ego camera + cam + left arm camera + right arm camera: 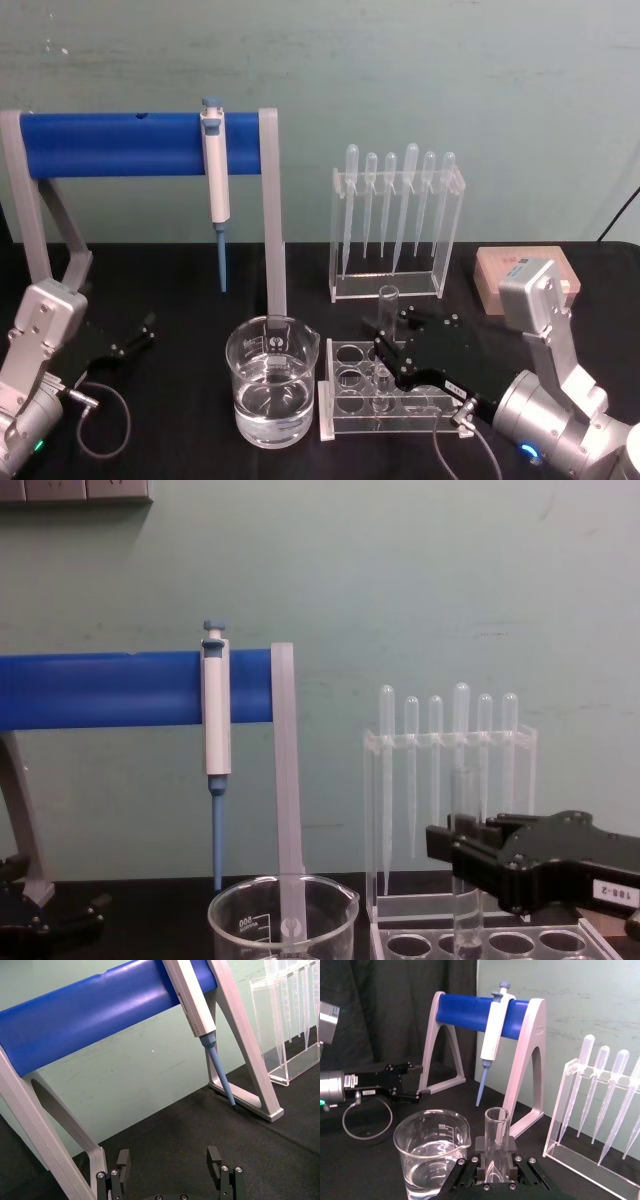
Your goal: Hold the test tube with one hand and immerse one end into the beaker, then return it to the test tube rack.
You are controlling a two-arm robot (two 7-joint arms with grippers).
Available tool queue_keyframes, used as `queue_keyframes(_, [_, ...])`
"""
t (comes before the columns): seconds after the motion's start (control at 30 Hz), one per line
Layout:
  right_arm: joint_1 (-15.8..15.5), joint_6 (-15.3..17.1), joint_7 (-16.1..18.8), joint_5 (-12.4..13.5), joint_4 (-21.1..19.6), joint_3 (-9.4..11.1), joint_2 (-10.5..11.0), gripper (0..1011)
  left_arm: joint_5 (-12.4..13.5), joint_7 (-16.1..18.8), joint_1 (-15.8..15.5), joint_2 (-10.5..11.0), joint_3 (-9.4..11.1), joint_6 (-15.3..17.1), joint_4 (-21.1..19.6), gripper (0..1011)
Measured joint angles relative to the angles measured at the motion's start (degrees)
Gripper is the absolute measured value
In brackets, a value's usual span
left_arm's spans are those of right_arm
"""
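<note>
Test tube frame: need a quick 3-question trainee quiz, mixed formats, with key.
1. True or false: the right gripper has its fingers closed on the test tube.
2. Multiple choice: where is the tube's lower end? A) in the beaker's water B) in the clear rack C) lying on the table
3. Short answer: how many plastic pipettes hang in the acrylic stand behind the rack?

Key:
1. True. The tube stands upright between the fingers.
2. B. The beaker sits beside the rack, holding water, with no tube in it.
3. Six.

The left gripper is idle and open, low on the table at the left.
</note>
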Motion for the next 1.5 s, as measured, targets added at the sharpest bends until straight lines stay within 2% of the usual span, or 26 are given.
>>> queue_keyframes(0.27, [0.5,0.2,0.3,-2.6,0.3,-0.9,0.4,243,0.0,0.0,0.0,0.0,0.0,0.0,0.0,1000])
queue_keyframes(0.33, [0.7,0.8,0.4,-3.2,0.3,-1.1,0.5,294,0.0,0.0,0.0,0.0,0.0,0.0,0.0,1000])
queue_keyframes(0.37, [0.8,1.0,0.4,-3.4,0.3,-1.2,0.5,353,0.0,0.0,0.0,0.0,0.0,0.0,0.0,1000])
queue_keyframes(0.43, [0.9,1.5,0.5,-3.7,0.1,-1.3,0.5,387,0.0,0.0,0.0,0.0,0.0,0.0,0.0,1000])
queue_keyframes(0.47, [0.9,1.7,0.6,-3.8,0.0,-1.3,0.5,443,0.0,0.0,0.0,0.0,0.0,0.0,0.0,1000])
queue_keyframes(0.5, [0.9,1.8,0.6,-3.9,-0.2,-1.2,0.5,443,0.0,0.0,0.0,0.0,0.0,0.0,0.0,1000])
queue_keyframes(0.6, [0.9,1.9,0.7,-3.9,-0.8,-1.1,0.6,530,0.0,0.0,0.0,0.0,0.0,0.0,0.0,1000])
queue_keyframes(0.7, [0.6,1.9,0.6,-3.7,-2.9,-0.3,0.8,671,0.0,0.0,0.0,0.0,0.0,0.0,0.0,1000])
queue_keyframes(0.77, [0.4,1.8,0.5,-3.6,-4.0,0.2,0.9,704,0.0,0.0,0.0,0.0,0.0,0.0,0.0,1000])
queue_keyframes(0.87, [-0.3,0.9,-0.5,-3.5,-6.4,1.6,1.1,808,0.0,0.0,0.0,0.0,0.0,0.0,0.0,1000])
queue_keyframes(0.97, [-1.8,-1.8,-2.6,-3.5,-8.3,3.6,0.5,896,0.0,0.0,0.0,0.0,0.0,0.0,0.0,1000])
queue_keyframes(1.0, [-2.9,-3.6,-4.3,-3.7,-9.0,5.0,-0.1,929,0.0,0.0,0.0,0.0,0.0,0.0,0.0,1000])
queue_keyframes(1.07, [-4.0,-5.2,-6.1,-4.1,-9.3,6.3,-0.9,954,0.0,0.0,0.0,0.0,0.0,0.0,0.0,1000])
queue_keyframes(1.1, [-5.2,-6.7,-8.4,-4.7,-9.4,7.7,-1.9,996,0.0,0.0,0.0,0.0,0.0,0.0,0.0,1000])
queue_keyframes(1.13, [-5.2,-6.7,-8.4,-4.7,-9.4,7.7,-1.9,1002,0.0,0.0,0.0,0.0,0.0,0.0,0.0,1000])
queue_keyframes(1.2, [-7.6,-8.2,-13.7,-6.5,-9.1,10.5,-4.1,1002,0.0,0.0,0.0,0.0,0.0,0.0,0.0,1000])
queue_keyframes(1.33, [-9.5,-8.6,-19.0,-9.3,-8.2,12.7,-5.9,1003,0.0,0.0,0.0,0.0,0.0,0.0,0.0,1000])
queue_keyframes(1.37, [-10.1,-8.5,-21.1,-10.8,-7.6,13.4,-6.5,1003,0.0,0.0,0.0,0.0,0.0,0.0,0.0,1000])
queue_keyframes(1.5, [-10.8,-7.9,-24.1,-14.3,-5.2,14.1,-7.3,1003,0.0,0.0,0.0,0.0,0.0,0.0,0.0,1000])
